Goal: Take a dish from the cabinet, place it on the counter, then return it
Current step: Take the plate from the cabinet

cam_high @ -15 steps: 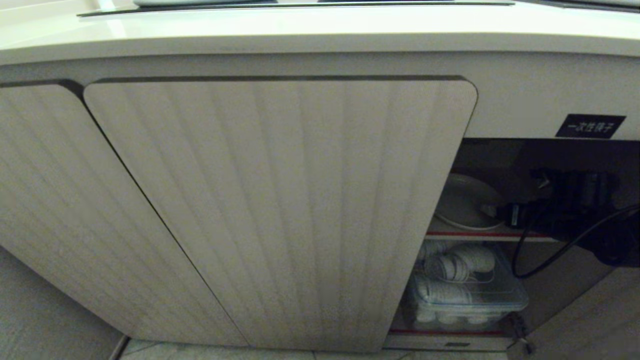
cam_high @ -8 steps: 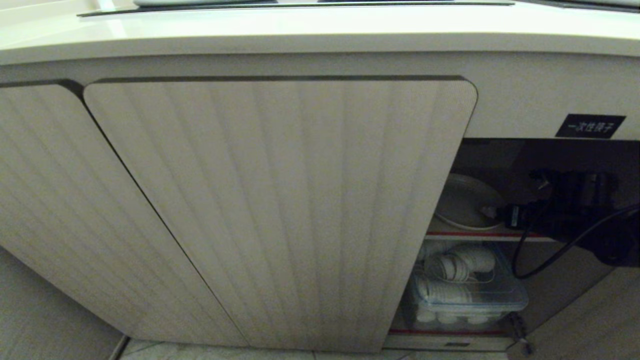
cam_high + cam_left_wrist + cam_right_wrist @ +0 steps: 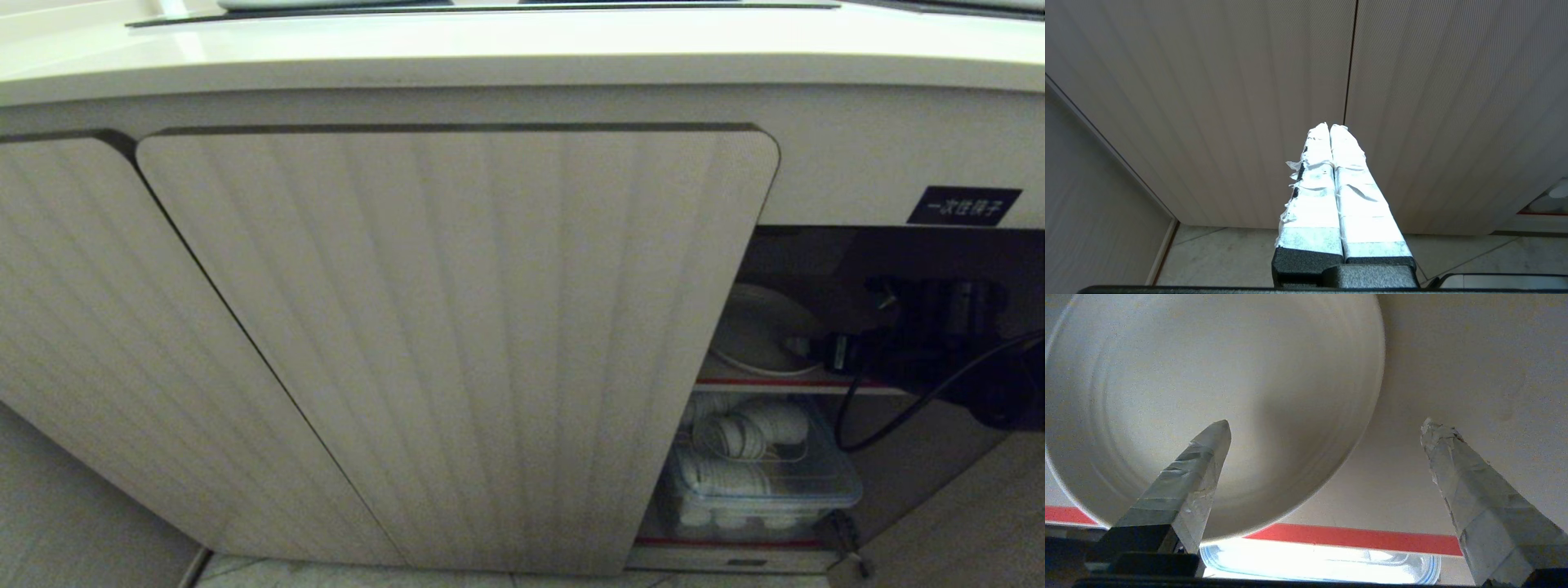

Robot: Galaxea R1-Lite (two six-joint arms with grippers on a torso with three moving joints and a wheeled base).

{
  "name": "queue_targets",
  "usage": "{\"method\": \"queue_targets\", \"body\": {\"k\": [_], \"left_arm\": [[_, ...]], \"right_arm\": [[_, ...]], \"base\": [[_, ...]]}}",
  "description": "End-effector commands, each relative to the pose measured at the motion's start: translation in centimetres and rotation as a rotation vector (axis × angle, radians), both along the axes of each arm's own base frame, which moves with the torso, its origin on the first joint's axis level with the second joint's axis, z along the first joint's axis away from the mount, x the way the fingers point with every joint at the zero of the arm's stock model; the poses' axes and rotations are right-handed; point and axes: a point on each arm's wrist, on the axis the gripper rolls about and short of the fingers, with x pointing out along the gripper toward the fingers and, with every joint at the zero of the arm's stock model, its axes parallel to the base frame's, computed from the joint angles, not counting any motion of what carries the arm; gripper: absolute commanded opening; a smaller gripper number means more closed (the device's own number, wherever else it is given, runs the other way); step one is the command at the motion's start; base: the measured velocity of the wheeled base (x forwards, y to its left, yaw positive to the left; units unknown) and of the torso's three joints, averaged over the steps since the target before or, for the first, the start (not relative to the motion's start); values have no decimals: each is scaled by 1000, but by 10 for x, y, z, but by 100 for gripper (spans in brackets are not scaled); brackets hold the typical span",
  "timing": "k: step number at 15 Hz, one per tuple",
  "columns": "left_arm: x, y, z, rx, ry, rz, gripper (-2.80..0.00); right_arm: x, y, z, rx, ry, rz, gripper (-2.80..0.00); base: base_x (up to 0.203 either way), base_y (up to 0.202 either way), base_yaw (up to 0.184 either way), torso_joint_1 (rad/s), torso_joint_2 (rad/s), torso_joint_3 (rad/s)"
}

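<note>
Right wrist view shows our right gripper jaws wide apart at the dish on the red-edged shelf, left gripper jaws together, so we risk shoving the dish deeper or off the edge

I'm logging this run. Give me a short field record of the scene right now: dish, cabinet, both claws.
dish: off-white plate on the upper shelf, not gripped
cabinet: ribbed door beside an open bay
below shelf: clear box of white crockery
right claw: open, in the bay, one finger over the plate
left claw: shut, parked facing the doors
</note>
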Motion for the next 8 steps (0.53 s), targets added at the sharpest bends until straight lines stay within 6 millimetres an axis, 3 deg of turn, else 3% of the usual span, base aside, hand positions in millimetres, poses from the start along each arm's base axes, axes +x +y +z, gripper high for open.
{"method": "queue_targets", "body": {"k": [1,8], "left_arm": [[0,0,0,0,0,0,-280],[0,0,0,0,0,0,-280]], "right_arm": [[3,0,5,-1,-21,1,0],[3,0,3,5,8,1,0]], "base": [[0,0,0,0,0,0],[0,0,0,0,0,0]]}}
